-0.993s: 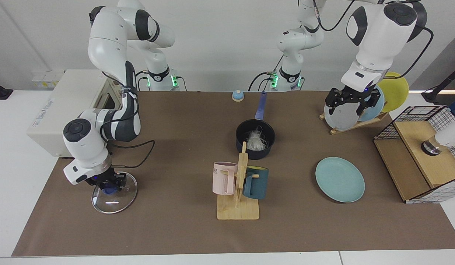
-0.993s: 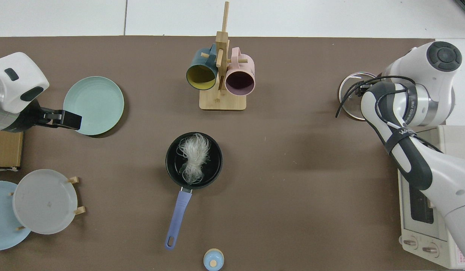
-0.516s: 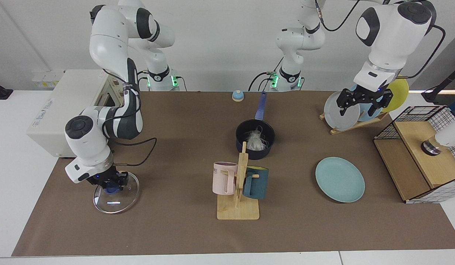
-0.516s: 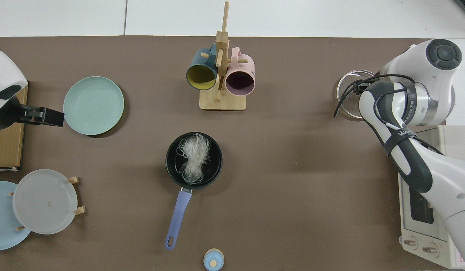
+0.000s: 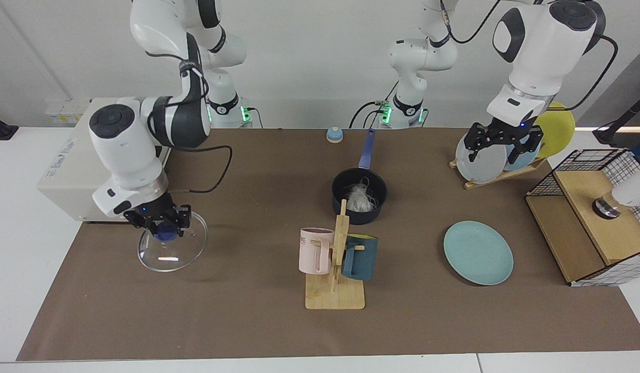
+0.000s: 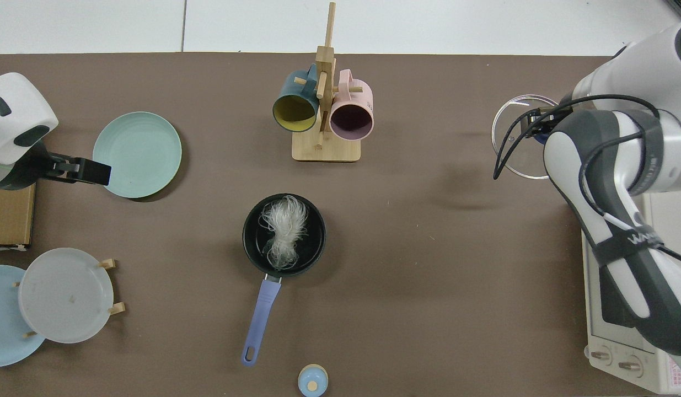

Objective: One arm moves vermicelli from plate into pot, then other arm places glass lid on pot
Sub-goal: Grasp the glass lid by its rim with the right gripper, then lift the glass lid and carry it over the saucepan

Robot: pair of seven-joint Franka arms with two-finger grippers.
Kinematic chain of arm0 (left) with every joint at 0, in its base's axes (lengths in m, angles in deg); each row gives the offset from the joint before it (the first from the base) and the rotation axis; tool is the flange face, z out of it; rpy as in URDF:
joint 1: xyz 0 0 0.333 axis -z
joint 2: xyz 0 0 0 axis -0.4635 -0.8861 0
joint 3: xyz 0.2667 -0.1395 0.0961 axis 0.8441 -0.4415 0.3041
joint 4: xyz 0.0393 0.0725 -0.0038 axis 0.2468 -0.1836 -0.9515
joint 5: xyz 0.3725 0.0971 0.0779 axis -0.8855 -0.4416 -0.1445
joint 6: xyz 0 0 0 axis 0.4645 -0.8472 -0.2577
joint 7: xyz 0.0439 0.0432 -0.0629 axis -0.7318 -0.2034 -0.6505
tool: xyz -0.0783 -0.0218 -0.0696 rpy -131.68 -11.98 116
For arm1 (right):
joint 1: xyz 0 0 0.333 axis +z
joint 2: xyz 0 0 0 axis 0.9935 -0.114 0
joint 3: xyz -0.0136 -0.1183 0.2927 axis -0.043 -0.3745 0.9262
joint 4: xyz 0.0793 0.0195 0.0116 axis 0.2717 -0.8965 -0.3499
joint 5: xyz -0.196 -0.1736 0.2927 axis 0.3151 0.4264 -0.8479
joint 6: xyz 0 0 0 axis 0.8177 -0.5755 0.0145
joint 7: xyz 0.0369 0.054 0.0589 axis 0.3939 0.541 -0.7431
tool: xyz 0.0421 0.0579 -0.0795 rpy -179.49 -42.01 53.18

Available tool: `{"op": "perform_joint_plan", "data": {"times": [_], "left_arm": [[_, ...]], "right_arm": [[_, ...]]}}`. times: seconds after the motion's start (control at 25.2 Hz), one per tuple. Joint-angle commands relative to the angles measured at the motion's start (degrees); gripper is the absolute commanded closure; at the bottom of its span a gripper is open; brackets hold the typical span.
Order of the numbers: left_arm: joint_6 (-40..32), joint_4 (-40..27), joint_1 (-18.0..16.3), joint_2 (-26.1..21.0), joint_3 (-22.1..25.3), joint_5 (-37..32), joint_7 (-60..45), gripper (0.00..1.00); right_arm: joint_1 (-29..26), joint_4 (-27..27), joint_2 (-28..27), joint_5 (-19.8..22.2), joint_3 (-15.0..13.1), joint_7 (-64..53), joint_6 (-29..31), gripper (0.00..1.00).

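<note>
The lid [image 5: 172, 249] hangs by its knob in my right gripper [image 5: 163, 224], clamped partly open on it, clear of the table, with the pot [image 5: 359, 196] and its vermicelli [image 5: 359, 197] well off toward the table's centre, while my left gripper [image 5: 503, 144] waits open by the plate rack [image 5: 498, 173].

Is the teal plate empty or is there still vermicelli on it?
Empty. The teal plate is bare; the vermicelli lies inside the saucepan.
</note>
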Motion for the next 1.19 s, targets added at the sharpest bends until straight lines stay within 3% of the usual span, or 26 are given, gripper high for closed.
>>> {"op": "perform_joint_plan", "data": {"times": [0.0,0.4,0.68,1.15], "left_arm": [[0.3,0.2,0.9,0.4,0.0,1.0,-0.5,0.00],[0.3,0.2,0.9,0.4,-1.1,1.4,-0.3,0.00],[0.3,0.2,0.3,0.4,-1.1,1.5,-0.1,0.00],[0.1,0.2,0.3,0.5,-1.1,1.4,-0.3,0.00]], "right_arm": [[2.6,-1.6,6.9,0.8,0.0,4.4,-7.7,0.68],[11.5,-1.7,13.0,0.9,0.0,17.7,-17.9,0.69],[17.5,-1.7,12.8,0.6,0.2,23.1,-16.7,0.71],[28.3,-1.3,9.8,0.0,0.2,32.0,-12.4,0.83]]}}
